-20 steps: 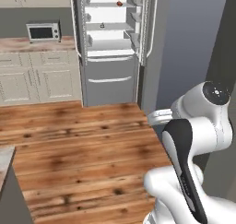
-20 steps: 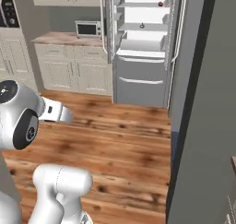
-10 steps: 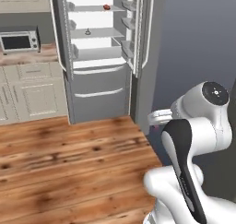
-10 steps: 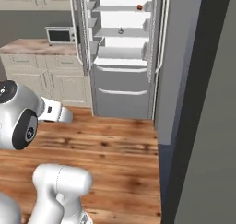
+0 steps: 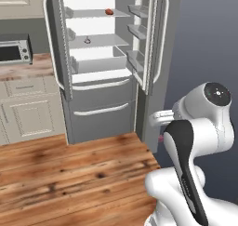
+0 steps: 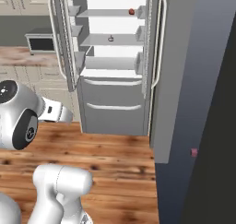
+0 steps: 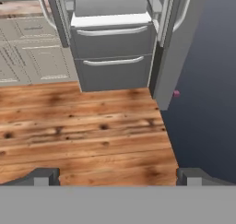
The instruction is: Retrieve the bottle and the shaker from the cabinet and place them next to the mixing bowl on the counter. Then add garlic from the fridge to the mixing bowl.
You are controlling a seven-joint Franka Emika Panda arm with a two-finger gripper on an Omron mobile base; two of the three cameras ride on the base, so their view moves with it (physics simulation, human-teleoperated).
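Wooden floorboards (image 7: 92, 135) stretch from my base to the fridge (image 5: 100, 62), which stands with both upper doors swung open against a grey wall, cream cupboards and a microwave (image 5: 14, 50) to its left. On the middle shelf sits a small pale lump I take for the garlic (image 5: 87, 40), well apart from an orange-red vegetable (image 5: 109, 11) on the shelf above; at this range I cannot be sure of the bulb's shape. My end effector (image 7: 117, 174) has its tips set wide apart with nothing between them, looking down over the floor at the two lower drawers. I judge the step in hand to be the approach for the garlic: I should roll in square to the open compartment, stop short of the door edges, and only then lift the arm to shelf height, coming in level so the tips straddle the bulb without knocking it back. For now my arm is folded close, elbow high, forearm reaching forward and low
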